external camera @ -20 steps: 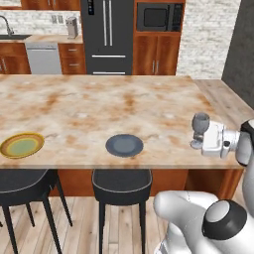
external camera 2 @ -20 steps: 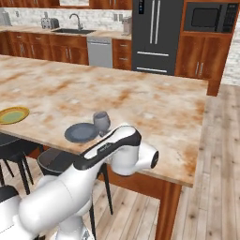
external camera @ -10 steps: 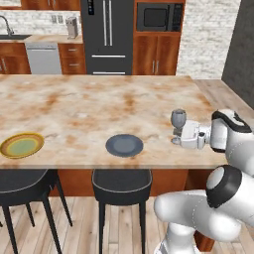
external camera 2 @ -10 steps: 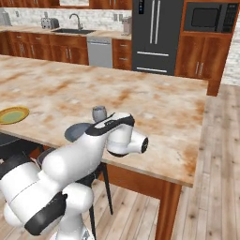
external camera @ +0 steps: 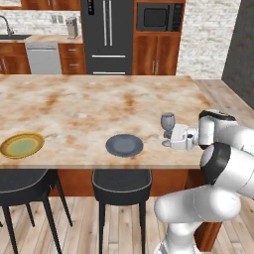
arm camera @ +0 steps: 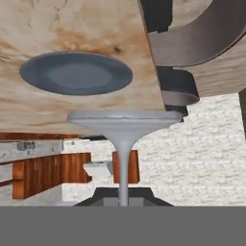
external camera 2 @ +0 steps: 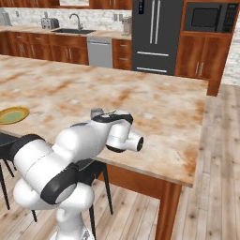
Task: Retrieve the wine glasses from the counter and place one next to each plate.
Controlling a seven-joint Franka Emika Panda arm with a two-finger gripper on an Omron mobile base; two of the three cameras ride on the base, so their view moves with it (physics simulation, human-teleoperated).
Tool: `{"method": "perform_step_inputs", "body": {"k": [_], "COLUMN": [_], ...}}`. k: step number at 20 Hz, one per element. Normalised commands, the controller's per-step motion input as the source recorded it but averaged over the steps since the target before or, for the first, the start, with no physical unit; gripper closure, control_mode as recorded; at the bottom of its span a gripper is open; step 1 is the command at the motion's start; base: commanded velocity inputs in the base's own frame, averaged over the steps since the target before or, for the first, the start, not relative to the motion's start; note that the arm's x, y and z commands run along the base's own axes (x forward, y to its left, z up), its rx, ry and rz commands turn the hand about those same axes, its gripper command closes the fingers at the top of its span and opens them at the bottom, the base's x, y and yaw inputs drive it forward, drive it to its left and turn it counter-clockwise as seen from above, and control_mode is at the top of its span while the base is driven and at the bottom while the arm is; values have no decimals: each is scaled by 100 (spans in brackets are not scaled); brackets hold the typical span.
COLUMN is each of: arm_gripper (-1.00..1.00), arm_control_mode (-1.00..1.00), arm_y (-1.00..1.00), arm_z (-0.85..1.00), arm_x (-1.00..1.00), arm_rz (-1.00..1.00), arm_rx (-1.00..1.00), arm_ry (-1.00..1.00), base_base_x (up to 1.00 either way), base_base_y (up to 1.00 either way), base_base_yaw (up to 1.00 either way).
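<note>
- A large island (external camera: 99,104) with a mottled beige-and-rust stone top runs across the room.
- 2 black stools (external camera: 121,186) stand at its near edge.
- A dark fridge (external camera: 106,37) stands at the back wall, a microwave (external camera: 156,17) set into reddish-brown cabinets (external camera: 156,59) beside it.
- A dishwasher (external camera 2: 100,51) sits to the right of the sink (external camera 2: 75,31).
- Whitish brick wall (external camera: 206,37); light wood plank floor (external camera 2: 211,187).

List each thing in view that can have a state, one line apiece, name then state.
Wine glass: upright, held by its stem, right of the grey plate.
Gripper: shut on the wine glass stem.
Grey plate: flat on the island top, bare.
Yellow-rimmed plate: flat on the island top, bare, no glass beside it.
Fridge: doors closed.
Microwave: door closed.
Dishwasher: closed.
</note>
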Motion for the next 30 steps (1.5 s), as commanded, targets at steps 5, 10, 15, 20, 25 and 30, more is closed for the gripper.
{"method": "perform_step_inputs", "body": {"k": [5, 10, 15, 20, 25, 30], "arm_gripper": [100, 100, 100, 100, 100, 100], "arm_control_mode": [-100, -100, -100, -100, -100, -100], "arm_y": [8, 0, 0, 3, 7, 0], "arm_z": [-31, -12, -5, -3, -12, -21], "arm_x": [2, 0, 0, 24, 54, 47], "arm_rz": [1, 0, 0, 0, 0, 0], "arm_rx": [0, 16, 24, 1, -1, 0], "arm_ry": [-16, -8, 0, 0, 0, 0], "base_base_x": [0, 0, 0, 0, 0, 0], "base_base_y": [0, 0, 0, 0, 0, 0], "base_base_yaw": [0, 0, 0, 0, 0, 0]}}
